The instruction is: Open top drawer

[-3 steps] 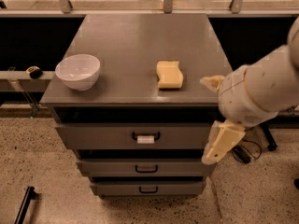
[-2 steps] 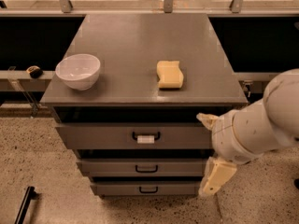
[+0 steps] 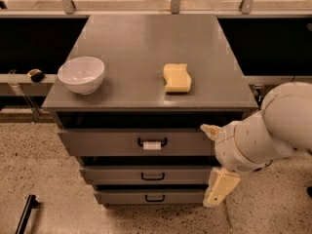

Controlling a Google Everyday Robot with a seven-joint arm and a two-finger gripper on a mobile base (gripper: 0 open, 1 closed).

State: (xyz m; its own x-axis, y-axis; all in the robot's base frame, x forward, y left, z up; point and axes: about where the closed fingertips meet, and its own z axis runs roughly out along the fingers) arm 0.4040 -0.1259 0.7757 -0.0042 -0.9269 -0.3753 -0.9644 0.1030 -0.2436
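Cream gripper [image 3: 209, 164] agape beside top drawer [image 3: 107, 143]

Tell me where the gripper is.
Camera view, right side: the gripper hangs at the front right corner of the cabinet, jaws open, beside the top drawer, right of its handle.

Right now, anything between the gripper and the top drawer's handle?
Nothing visible. The gripper hangs at the cabinet's right front edge, beside the top drawer; the drawer front between it and the black handle is bare.
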